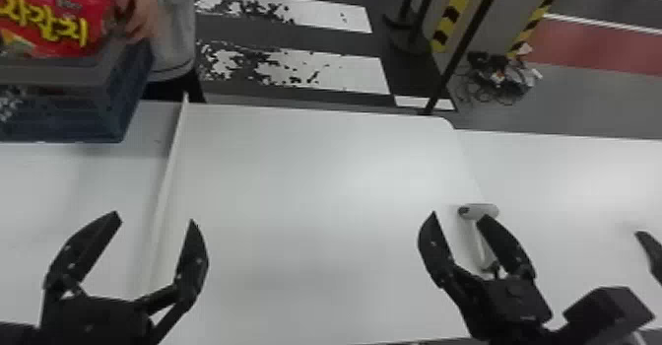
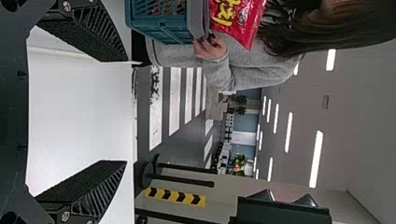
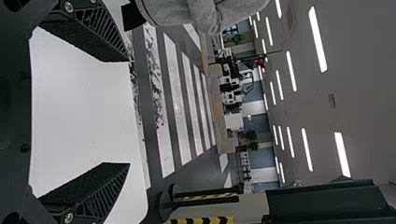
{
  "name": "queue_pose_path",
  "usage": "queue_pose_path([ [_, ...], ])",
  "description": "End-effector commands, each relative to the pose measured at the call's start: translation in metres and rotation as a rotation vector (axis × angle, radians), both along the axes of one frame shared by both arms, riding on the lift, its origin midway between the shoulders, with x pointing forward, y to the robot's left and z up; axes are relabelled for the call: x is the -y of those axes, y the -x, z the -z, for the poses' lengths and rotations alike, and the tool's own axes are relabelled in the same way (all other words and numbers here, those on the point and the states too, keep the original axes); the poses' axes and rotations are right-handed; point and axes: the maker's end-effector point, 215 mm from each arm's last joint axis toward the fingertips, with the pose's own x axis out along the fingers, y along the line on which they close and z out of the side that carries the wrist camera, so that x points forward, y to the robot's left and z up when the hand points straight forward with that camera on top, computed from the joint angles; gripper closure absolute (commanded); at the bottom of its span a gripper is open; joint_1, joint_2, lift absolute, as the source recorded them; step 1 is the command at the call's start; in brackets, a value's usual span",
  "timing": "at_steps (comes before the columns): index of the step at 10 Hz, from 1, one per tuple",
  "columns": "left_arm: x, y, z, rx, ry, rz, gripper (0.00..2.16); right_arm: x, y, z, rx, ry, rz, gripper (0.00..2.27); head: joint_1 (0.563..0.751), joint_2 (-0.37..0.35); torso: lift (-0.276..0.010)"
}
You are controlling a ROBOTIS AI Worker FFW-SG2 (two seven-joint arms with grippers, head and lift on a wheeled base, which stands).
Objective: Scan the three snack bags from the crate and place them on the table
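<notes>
And there's the crate (image 1: 74,117), a boxy affair with slatted blue plastic walls and a thick grey rim, standing on the smooth white table (image 1: 305,171). The red snack bag (image 1: 59,18), glossy and crinkled with chunky yellow lettering, pokes up above the crate's rim, and a person's hand (image 1: 140,11), out of a soft grey sleeve (image 1: 175,33), is right there at the crate's corner beside it. On the robot's side of the crate, the left gripper (image 1: 154,219) hangs over the table, jaws spread wide with nothing between them; the left wrist view picks out the rough dark pads (image 2: 81,182) and ribbed, wedge-shaped backs. Well off to the right of the crate and nearer the robot, it's the right gripper (image 1: 458,216), also spread and empty, its fingers tapering to points. Just behind that one, likewise well right of the crate, lies the scanner (image 1: 485,211), rounded grey head on a slim pale handle. A thin, straight whitish strip (image 1: 170,171) runs from beside the crate toward the robot.
</notes>
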Motion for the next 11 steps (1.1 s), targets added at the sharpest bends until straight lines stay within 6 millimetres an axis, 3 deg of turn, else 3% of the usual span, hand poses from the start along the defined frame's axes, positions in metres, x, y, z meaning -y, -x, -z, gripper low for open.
queue_pose_path([
  [1, -0.001, 0.000, -0.001, 0.003, 0.001, -0.002, 0.10, -0.001, -0.001, 0.000, 0.001, 0.000, -0.002, 0.09, 0.695, -0.213, -0.062],
  [3, -0.003, 0.000, -0.013, 0.053, 0.012, -0.014, 0.10, -0.001, -0.001, 0.000, 0.001, 0.000, -0.002, 0.09, 0.695, -0.210, -0.062],
  [11, -0.006, -0.002, -0.008, 0.051, -0.005, -0.023, 0.12, -0.002, -0.001, 0.000, 0.001, -0.004, -0.003, 0.09, 0.695, -0.199, -0.062],
])
